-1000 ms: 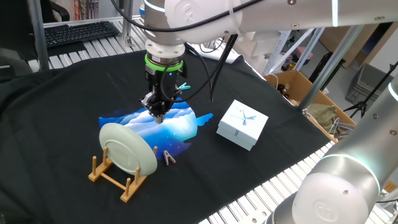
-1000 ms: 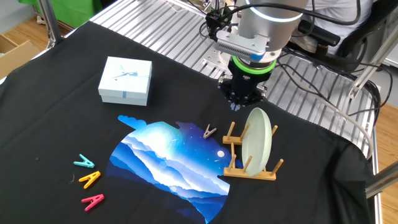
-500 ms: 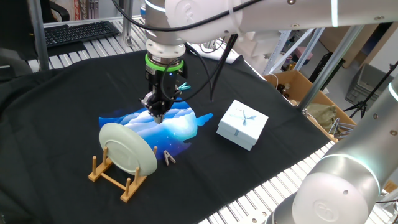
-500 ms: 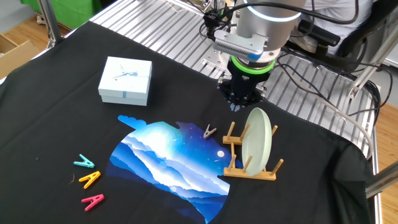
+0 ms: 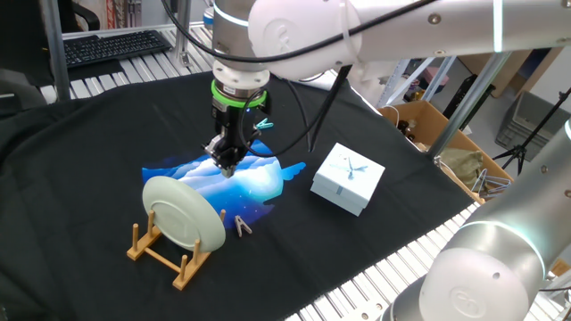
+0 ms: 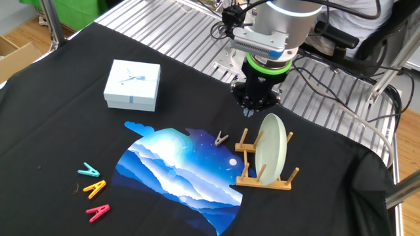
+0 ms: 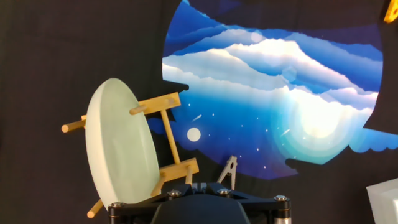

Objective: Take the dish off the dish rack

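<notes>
While the dish stands on edge between the pegs of the dish rack, the approach should line the tool up over the top rim and lower squarely, so the fingers straddle the thin edge. The tool hangs above the tabletop, behind and higher than the dish, apart from it. Its fingers are closed, not spread.

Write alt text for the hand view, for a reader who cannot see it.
A round, pale mint-white plate stands on edge in a small light-brown wooden peg rack on black cloth, seen from above. To its right lie a small wooden clothespin and a printed blue sky-and-cloud patch; the dark gripper body fills the bottom edge, closed fingertips just in sight.
</notes>
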`<state>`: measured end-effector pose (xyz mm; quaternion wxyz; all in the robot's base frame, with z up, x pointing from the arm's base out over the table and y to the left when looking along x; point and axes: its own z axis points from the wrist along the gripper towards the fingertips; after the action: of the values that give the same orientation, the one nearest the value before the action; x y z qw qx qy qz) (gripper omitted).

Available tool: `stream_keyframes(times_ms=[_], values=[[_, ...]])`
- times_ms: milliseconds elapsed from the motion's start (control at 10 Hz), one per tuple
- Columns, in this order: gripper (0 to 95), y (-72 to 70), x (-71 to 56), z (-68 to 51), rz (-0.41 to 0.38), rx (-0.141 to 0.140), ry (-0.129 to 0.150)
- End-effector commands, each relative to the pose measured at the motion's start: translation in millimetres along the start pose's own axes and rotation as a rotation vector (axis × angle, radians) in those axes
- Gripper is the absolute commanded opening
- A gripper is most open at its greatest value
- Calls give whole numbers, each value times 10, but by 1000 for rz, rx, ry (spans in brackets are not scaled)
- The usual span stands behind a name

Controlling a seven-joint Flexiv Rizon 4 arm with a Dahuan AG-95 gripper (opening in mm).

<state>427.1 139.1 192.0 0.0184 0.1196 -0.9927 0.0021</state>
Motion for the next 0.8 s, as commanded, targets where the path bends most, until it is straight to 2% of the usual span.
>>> stream_keyframes(times_ms=[100, 200, 500, 800], values=[[0, -1, 1, -6, 3, -3, -6], [0, -1, 1, -6, 10, -16, -15], [0, -1, 1, -6, 8, -15, -25], [0, -1, 1, -6, 31, -15, -8]])
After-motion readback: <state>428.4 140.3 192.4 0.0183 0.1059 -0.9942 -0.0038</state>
